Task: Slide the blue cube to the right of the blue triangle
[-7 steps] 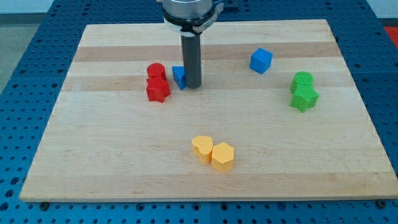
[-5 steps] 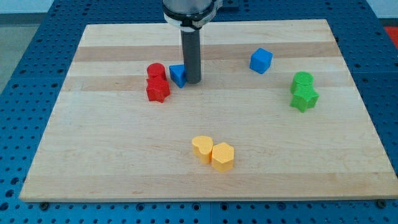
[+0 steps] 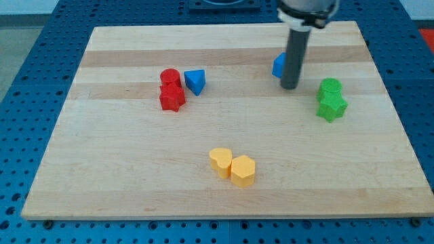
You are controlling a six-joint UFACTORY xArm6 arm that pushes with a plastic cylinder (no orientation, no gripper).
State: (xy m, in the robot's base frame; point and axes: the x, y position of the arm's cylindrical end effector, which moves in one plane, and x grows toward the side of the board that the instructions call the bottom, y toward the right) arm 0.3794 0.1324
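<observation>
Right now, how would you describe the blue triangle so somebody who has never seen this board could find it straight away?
Start at the wooden board and go to its upper left part, where two red blocks sit stacked in the view. The blue triangle sits just right of them. It is the only wedge-shaped block, and the blue cube sits far right, behind my tip.

Bare board separates the blue cube (image 3: pixel 278 65) from the blue triangle (image 3: pixel 195 81); nothing stands between.
</observation>
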